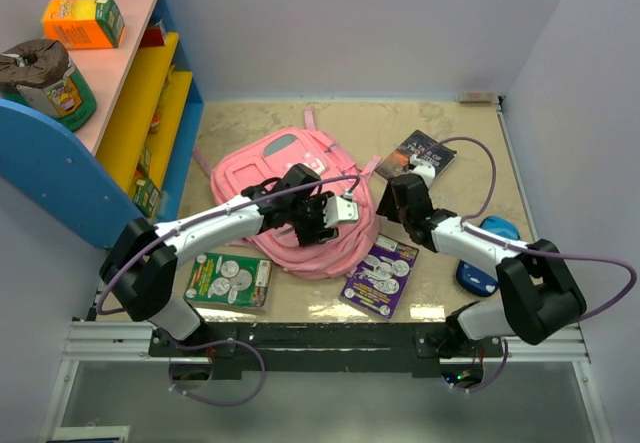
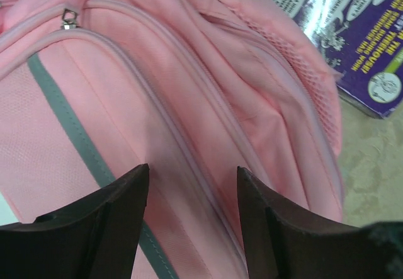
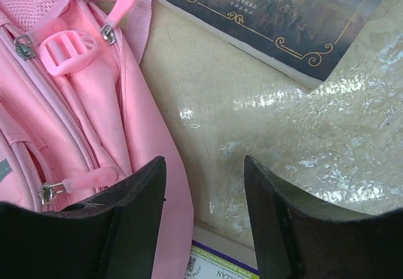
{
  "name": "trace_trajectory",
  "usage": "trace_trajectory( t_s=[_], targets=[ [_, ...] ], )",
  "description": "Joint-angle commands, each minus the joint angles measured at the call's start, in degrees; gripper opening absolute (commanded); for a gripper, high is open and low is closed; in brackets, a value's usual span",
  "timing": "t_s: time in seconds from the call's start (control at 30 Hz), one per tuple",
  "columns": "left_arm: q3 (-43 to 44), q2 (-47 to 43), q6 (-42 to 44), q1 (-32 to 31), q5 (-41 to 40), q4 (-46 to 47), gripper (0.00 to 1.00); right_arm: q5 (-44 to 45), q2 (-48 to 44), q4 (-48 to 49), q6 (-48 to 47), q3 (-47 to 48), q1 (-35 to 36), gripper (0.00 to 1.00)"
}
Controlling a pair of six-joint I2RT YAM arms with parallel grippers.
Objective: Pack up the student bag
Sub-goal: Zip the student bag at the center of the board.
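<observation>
A: What are we standing on, and what closes us in?
B: We're on a beige, marbled table (image 1: 245, 123). Pale walls (image 1: 350, 23) stand at the back and right, and a blue-and-yellow shelf unit (image 1: 150, 113) runs along the left.
A: Where do we have room?
B: A bare strip runs behind the student bag (image 1: 300, 158) to the far wall, and there's a bare patch between it and the dark book (image 1: 420, 151). Nearer our bases it's tighter. A green book (image 1: 230, 281) and a purple book (image 1: 382, 275) lie towards the near edge, and a blue pouch (image 1: 478, 278) sits close to the right wall.
A: And how does the bag look?
B: It lies flat mid-table, soft pink, with a grey patch, a grey stripe, mesh at the side and pink zip tabs. Our left fingers (image 2: 129, 203) stand apart above its front with nothing between them. Our right fingers (image 3: 141, 197) are spread and empty too, over bare table just beside its right edge.
</observation>
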Motion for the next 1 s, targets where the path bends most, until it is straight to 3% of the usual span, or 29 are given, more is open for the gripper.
trace_trajectory(
  t_s=[0.0, 0.1, 0.2, 0.27, 0.3, 0.37, 0.57, 0.73, 0.83, 0.97],
  targets=[
    [2.0, 1.4, -7.6, -0.1, -6.7, 7.2, 0.61, -1.0, -2.4, 1.5, 0.8, -0.4, 0.2, 0.55],
    [2.8, 3.5, -8.2, -0.7, -7.9, 7.6, 0.59, -1.4, -3.2, 1.2, 0.9, -0.1, 0.1, 0.55],
    [2.1, 5.3, -6.8, -1.3, -8.1, 8.8, 0.49, -1.4, -3.5, 0.2, 0.6, 0.7, 0.1, 0.55],
    [1.6, 6.5, -5.4, -1.3, -8.4, 9.9, 0.28, -1.4, -3.8, -0.1, 0.7, 1.1, 0.2, 0.55],
    [1.8, 7.0, -4.0, -1.3, -8.6, 9.9, 0.13, -1.3, -3.9, -0.3, 0.7, 1.3, 0.2, 0.55],
    [3.1, 7.3, -2.1, -1.3, -8.3, 9.5, 0.00, -1.4, -4.6, -0.8, 0.8, 2.0, 0.1, 0.55],
    [11.2, 1.9, 13.0, -1.5, -4.5, 5.7, 0.00, -0.3, -5.9, -1.6, 0.3, 3.1, 0.1, 0.54],
    [20.4, 1.9, 28.2, -2.4, -4.3, -8.7, 0.00, 1.5, -7.5, -1.2, 0.3, 2.9, 0.2, 0.54],
    [16.8, -2.2, 32.7, -2.2, -5.4, -11.1, 0.00, 2.1, -9.5, -0.8, -1.1, 3.1, 0.1, 0.54],
    [9.5, -7.5, 32.3, 1.1, -5.4, -10.8, 0.00, 2.8, -9.9, 0.5, -5.7, 3.6, 0.0, 0.55]
  ],
)
